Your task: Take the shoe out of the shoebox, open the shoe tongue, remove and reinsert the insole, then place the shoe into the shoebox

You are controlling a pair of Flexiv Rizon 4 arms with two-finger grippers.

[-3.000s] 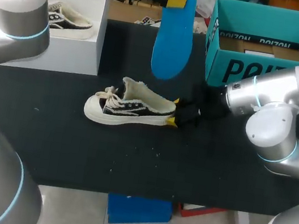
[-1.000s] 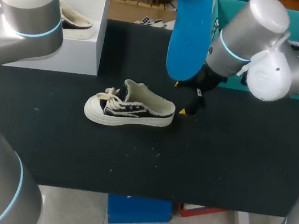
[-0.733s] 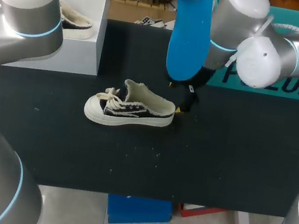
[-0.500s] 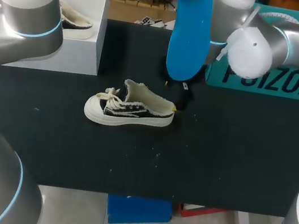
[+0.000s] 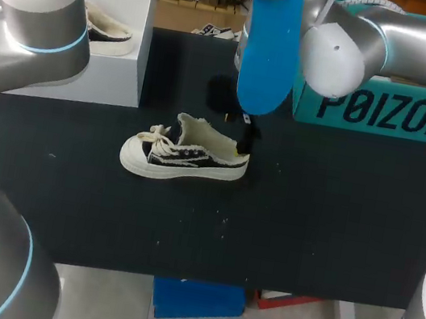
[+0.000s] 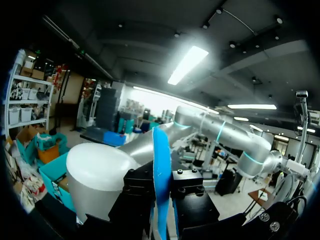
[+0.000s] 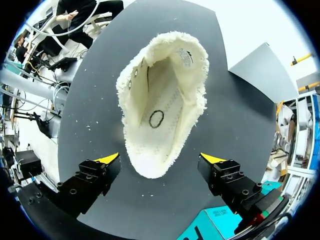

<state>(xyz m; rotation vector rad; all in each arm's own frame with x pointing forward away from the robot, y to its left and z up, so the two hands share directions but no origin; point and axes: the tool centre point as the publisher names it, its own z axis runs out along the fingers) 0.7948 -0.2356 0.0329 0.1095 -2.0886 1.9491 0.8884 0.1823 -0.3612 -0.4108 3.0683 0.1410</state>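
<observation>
Shoe (image 7: 162, 100) | heel within spread right gripper (image 7: 161, 158), untouched | insole (image 5: 269, 54) clamped in left gripper (image 6: 161, 186)

- Bare tabletop (image 5: 282, 237) lies in front of the shoe (image 5: 185, 157).
- The hanging insole (image 5: 268, 54) and the right hand (image 7: 160, 158) crowd the heel.
- The shoebox (image 5: 384, 114) blocks the far right.

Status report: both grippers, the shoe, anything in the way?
Left gripper shut on insole, held up. Right gripper open, straddling heel of shoe, not touching. It sits upright on table. Right arm close beside insole.
</observation>
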